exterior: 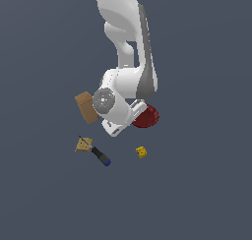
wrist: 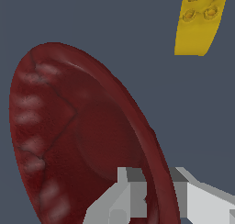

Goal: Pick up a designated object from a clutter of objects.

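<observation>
The dark red bowl (exterior: 147,117) lies just to the exterior view's right of the arm's white hand, which covers part of it. In the wrist view the bowl (wrist: 78,131) fills most of the picture, tilted, with its ribbed inside showing. My gripper (wrist: 153,193) straddles the bowl's rim, one finger inside the bowl and one outside. Both fingers (wrist: 202,202) press against the rim, so the gripper is shut on the bowl. In the exterior view the gripper (exterior: 139,110) is mostly hidden under the hand.
A tan box (exterior: 86,106) stands at the exterior view's left of the hand. In front lie a small tan block (exterior: 82,144), a black-and-blue screwdriver (exterior: 100,155) and a small yellow cube (exterior: 142,152), the cube (wrist: 199,21) also in the wrist view.
</observation>
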Robot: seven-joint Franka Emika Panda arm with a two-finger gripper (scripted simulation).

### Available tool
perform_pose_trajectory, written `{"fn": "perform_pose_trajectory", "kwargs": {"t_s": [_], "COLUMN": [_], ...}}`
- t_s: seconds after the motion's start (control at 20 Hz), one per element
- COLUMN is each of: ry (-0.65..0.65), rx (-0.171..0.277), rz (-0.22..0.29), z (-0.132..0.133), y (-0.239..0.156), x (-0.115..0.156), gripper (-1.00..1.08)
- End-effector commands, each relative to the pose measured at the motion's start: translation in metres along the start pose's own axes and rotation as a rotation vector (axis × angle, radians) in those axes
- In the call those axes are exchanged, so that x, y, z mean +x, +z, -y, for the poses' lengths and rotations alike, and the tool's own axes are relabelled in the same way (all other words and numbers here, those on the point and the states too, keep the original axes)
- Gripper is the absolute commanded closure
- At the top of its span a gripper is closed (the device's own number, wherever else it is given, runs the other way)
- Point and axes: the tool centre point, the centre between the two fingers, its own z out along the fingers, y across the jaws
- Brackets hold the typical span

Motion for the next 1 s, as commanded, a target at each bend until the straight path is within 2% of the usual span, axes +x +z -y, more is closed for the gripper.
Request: {"fn": "perform_pose_trajectory", "kwargs": {"t_s": [0.0, 0.95], "ry": [0.000, 0.001], "rx": [-0.001, -0.001], "rz": [-0.002, -0.002], "z": [0.007, 0.065], "y": [-0.022, -0.201], "x": [-0.014, -0.129], "gripper": [1.08, 1.08]}}
